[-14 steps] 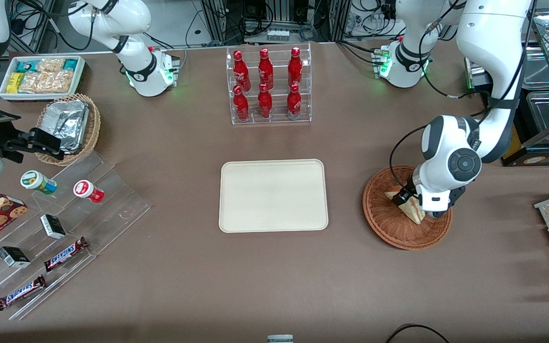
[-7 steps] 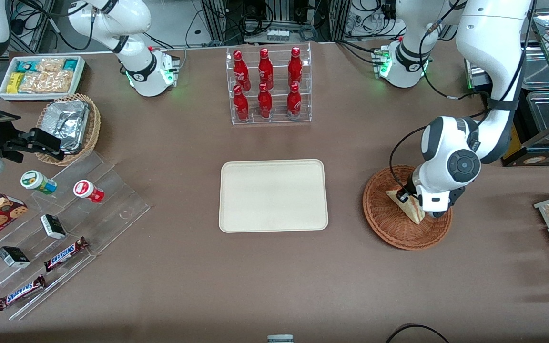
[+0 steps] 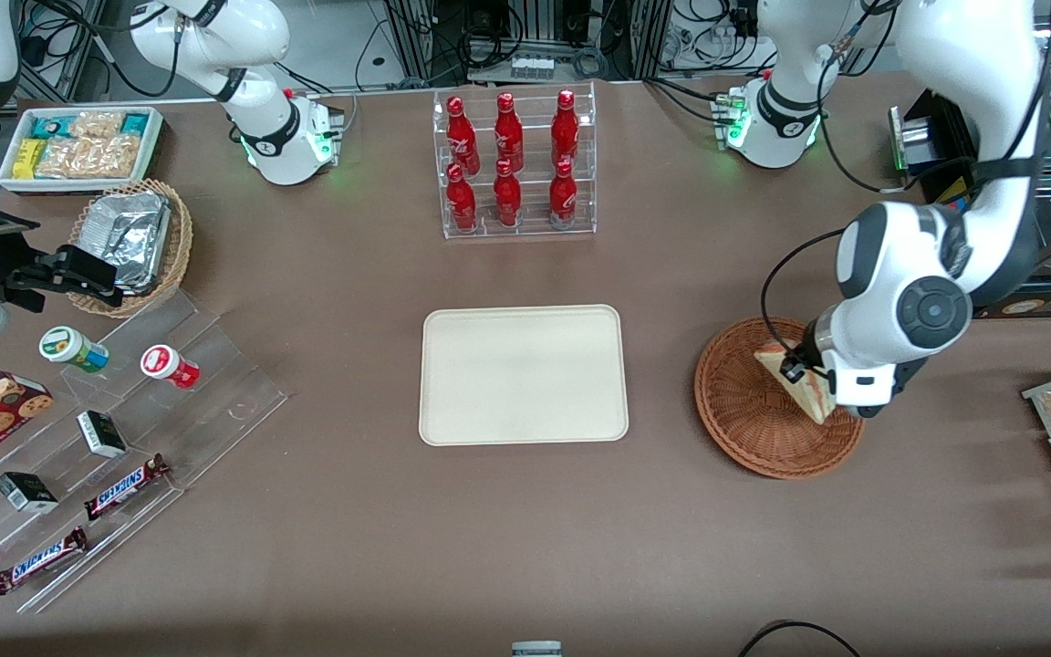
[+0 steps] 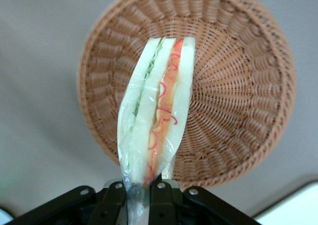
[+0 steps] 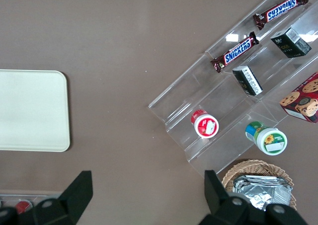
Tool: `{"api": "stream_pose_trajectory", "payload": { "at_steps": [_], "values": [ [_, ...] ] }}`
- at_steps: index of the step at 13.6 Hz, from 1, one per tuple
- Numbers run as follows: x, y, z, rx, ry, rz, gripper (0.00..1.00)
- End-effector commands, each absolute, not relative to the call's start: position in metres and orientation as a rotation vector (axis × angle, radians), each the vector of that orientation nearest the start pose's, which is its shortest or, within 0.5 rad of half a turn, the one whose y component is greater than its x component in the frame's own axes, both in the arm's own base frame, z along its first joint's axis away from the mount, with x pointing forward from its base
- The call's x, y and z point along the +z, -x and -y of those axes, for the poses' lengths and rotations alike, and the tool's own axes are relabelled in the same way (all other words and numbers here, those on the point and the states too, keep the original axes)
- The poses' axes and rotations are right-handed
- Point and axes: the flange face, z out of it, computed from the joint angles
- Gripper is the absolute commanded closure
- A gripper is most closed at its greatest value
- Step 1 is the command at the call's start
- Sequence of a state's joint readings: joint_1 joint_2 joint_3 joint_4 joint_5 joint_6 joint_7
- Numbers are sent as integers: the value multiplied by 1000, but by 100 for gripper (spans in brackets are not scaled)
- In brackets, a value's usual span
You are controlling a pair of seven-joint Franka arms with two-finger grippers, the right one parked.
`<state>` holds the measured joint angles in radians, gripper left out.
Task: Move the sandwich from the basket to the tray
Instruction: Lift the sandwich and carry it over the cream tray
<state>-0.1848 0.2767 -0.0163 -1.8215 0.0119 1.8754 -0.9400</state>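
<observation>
My wrist camera shows the end effector [image 4: 137,195] clamped on the wrapped triangular white-bread sandwich [image 4: 154,120]. It hangs clear above the round reddish-brown wicker basket [image 4: 238,111]. From the front I see a good part of it.

Front view: hand [image 3: 819,388] mostly hidden under the arm's white wrist housing, so its grip can't be made out there. Sandwich [image 3: 799,383] partly covered by same housing; basket [image 3: 763,429] rim hidden beneath it too. Wrist view: finger [image 4: 113,197] bases cut off by frame edge, sandwich [image 4: 156,111] lower tip hidden between them. Tray [image 4: 298,210] only a corner, rest cut off.
</observation>
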Motion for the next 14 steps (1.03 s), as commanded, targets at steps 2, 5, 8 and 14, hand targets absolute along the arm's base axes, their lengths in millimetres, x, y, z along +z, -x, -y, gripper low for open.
{"api": "stream_pose_trajectory", "payload": {
  "at_steps": [2,5,8,14],
  "values": [
    [418,-588,210,187,2832,950,86],
    [424,-574,287,134,2875,869,86],
    [413,-564,365,102,2939,697,86],
    [347,-530,476,45,2960,359,86]
  ]
}}
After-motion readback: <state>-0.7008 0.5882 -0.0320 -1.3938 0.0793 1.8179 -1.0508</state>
